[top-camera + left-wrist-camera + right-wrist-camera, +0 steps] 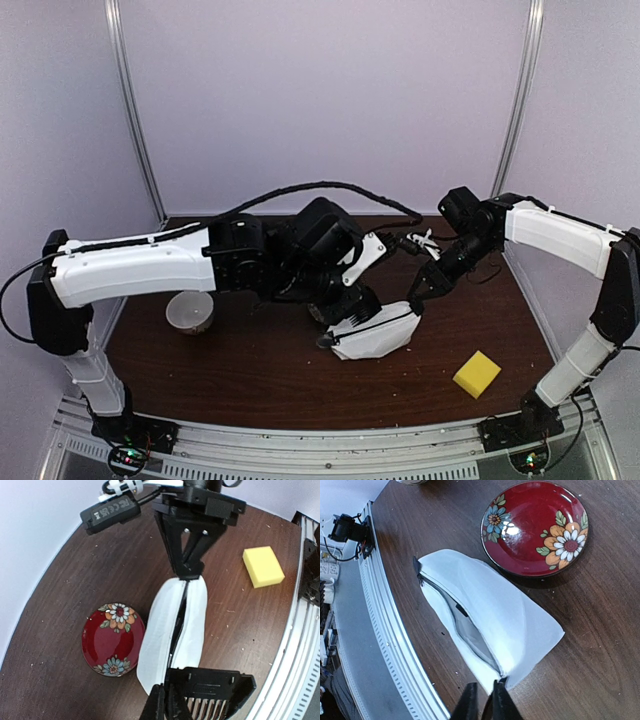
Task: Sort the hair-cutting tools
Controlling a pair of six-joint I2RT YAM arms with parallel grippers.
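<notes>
A dark wooden desk [250, 375] carries a white bowl [189, 311] at the left. The left fingers [156, 707], pressed together, hold a black comb-toothed clipper attachment [210, 687] above one end of a white zip pouch [192, 625], beside a red floral plate [112, 640]. The right fingers [470, 702] pinch the pouch's other end. A yellow sponge [263, 566] lies farther right.

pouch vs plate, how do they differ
The pouch is plain white, soft and oblong; the plate is red with painted flowers, round and rigid. The pouch has a zip along it; the plate is glossy and empty. Both rest side by side on the brown table.
</notes>
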